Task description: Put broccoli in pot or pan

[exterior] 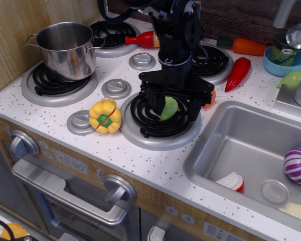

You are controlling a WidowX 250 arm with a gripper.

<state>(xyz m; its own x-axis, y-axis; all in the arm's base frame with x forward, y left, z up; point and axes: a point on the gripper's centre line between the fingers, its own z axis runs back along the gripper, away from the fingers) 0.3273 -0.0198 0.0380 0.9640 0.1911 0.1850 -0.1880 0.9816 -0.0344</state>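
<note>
The light-green broccoli (168, 107) lies on the front right burner (160, 120). My black gripper (173, 106) is down over that burner, open, with its two fingers on either side of the broccoli. The left finger (153, 103) is close against the broccoli and partly hides it; the right finger (194, 108) stands well apart from it. The shiny steel pot (70, 57) stands empty on the front left burner, far left of the gripper.
A yellow pepper (105, 115) lies left of the burner. A ketchup bottle (146, 39), carrot (247, 46), red chili (239, 73), blue bowl (285, 64) and lime-green pear (292, 79) sit behind. The sink (241, 145) on the right holds a purple onion (297, 165).
</note>
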